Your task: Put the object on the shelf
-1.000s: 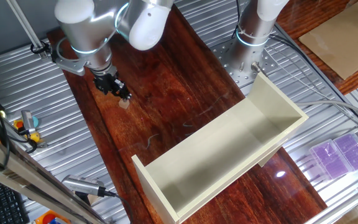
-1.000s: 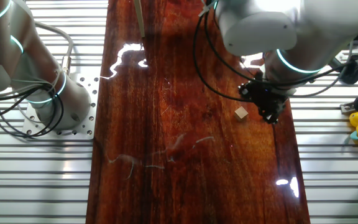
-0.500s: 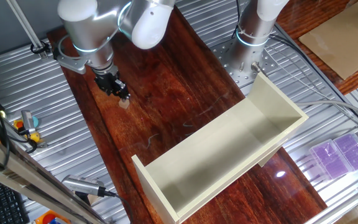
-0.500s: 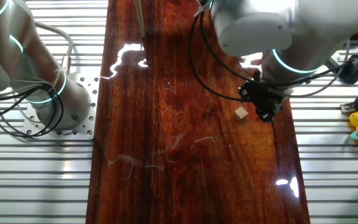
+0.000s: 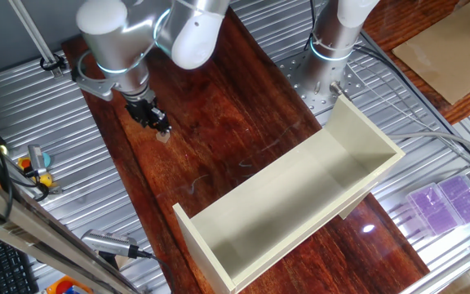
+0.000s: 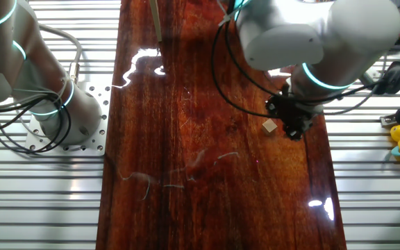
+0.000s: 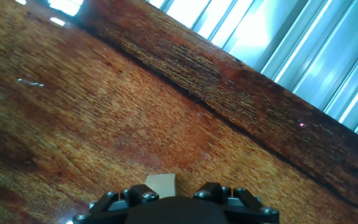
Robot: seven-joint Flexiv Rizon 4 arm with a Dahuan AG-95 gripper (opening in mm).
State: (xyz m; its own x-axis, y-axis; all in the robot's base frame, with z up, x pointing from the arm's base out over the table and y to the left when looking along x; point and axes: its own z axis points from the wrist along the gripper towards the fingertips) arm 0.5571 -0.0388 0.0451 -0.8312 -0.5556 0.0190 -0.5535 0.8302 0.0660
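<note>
Hovered low over the dark wooden table, gripper just beside the object, well apart from the shelf. Cube rested on the tabletop, at the fingers' edge. Jaw state: about half open, holding nothing.

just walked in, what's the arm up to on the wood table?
The arm's end effector is low over the dark wooden table, right beside the tiny wooden cube, which sits on the table ungripped. In the hand view the cube shows just ahead of the fingers. The cream shelf lies empty at the other end of the table, so nothing has been placed yet. The fingers are about half open.
</note>
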